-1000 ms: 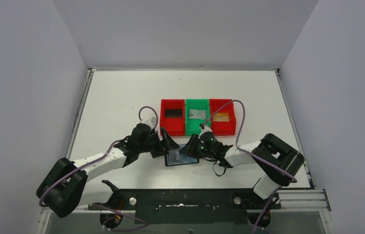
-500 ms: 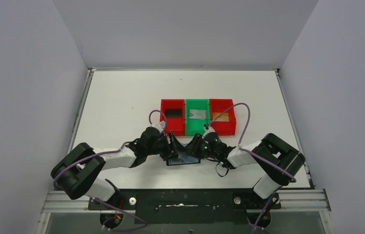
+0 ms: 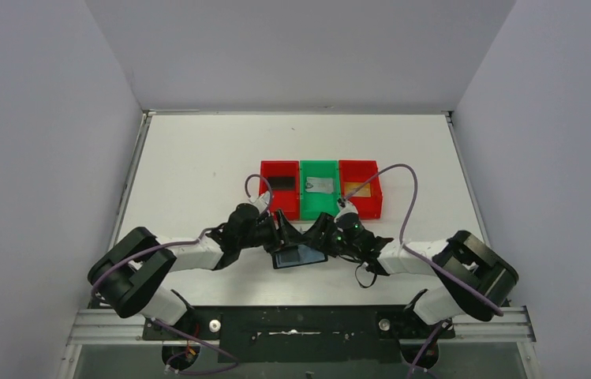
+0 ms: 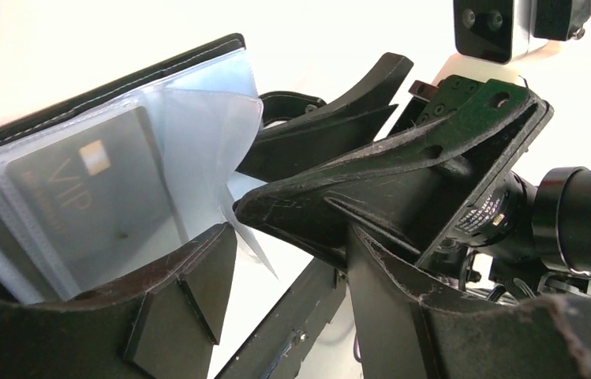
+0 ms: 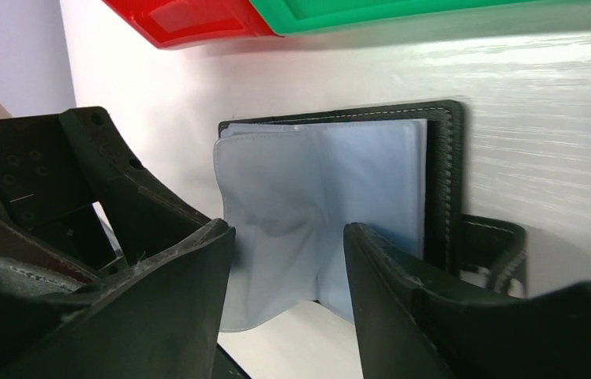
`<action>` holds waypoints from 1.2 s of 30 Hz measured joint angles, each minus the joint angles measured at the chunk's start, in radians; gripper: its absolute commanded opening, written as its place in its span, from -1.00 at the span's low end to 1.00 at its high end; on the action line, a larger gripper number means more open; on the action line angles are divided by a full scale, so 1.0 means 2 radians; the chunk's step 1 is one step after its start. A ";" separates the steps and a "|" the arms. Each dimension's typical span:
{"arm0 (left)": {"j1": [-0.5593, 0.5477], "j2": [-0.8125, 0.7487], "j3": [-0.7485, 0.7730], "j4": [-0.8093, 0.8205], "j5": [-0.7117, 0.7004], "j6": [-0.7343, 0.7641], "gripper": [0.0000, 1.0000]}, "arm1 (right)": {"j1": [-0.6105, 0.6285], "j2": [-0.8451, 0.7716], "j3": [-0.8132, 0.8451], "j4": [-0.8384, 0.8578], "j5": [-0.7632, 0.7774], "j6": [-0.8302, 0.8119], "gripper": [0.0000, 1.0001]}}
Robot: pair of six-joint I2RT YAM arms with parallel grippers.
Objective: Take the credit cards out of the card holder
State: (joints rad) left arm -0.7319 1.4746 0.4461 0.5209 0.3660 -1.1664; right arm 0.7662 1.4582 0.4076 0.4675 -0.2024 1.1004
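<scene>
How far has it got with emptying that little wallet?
Partly done: one card lies in each of the left red plastic bin, green bin and right red bin. In hand: the left tool and right tool, both open, work at the open black folding card holder. Left: at least a dark VIP card sits in its clear sleeve.

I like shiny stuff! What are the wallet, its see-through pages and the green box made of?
The wallet cover looks like black leather or fake leather: matte, with stitching along its edge. Its pages look like soft clear plastic, glossy and wrinkled. The green box looks like hard, smooth plastic.
</scene>
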 measured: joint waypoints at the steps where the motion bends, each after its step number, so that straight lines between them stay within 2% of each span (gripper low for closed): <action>1: 0.000 0.002 0.002 0.002 0.003 0.000 0.04 | 0.000 -0.010 0.000 -0.014 0.008 -0.002 0.14; 8: -0.004 0.046 0.033 0.018 0.016 0.002 0.04 | 0.002 -0.092 0.000 -0.127 0.083 0.002 0.12; 13: -0.014 0.071 0.046 0.027 0.019 0.005 0.05 | 0.003 -0.179 -0.016 -0.192 0.150 0.019 -0.03; 18: -0.022 0.105 0.057 0.017 0.022 0.012 0.03 | 0.003 -0.231 -0.030 -0.216 0.183 0.024 -0.16; 25: -0.028 0.107 0.075 -0.020 0.013 0.032 0.00 | 0.003 -0.237 -0.036 -0.219 0.189 0.017 -0.32; 29: -0.032 0.045 0.095 -0.094 -0.040 0.053 0.01 | 0.003 -0.224 -0.035 -0.199 0.176 0.001 -0.23; 36: -0.028 -0.167 0.091 -0.233 -0.206 0.063 0.03 | 0.040 -0.126 0.031 -0.200 0.161 -0.047 0.03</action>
State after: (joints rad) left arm -0.7879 1.1400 0.6281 0.0547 -0.0463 -1.0409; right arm 0.8471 1.2064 0.4698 0.0666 0.1200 1.0061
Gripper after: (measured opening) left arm 0.510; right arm 0.469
